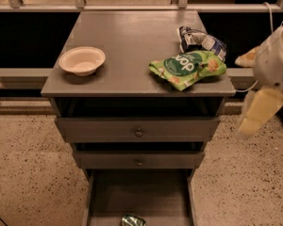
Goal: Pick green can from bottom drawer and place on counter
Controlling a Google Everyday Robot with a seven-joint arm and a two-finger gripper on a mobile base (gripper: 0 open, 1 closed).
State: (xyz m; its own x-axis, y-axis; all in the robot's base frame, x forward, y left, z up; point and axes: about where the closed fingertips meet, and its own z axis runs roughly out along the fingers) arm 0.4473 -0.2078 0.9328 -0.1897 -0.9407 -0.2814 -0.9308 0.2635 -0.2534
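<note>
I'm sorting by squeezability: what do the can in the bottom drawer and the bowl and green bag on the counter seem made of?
Small shiny green can: probably thin metal, glossy glints and dents. Round cream bowl: matte paper pulp or plastic, unclear. Flat green snack bag: glossy crinkled plastic film. The pincer hangs right of the grey counter, touching none.
</note>
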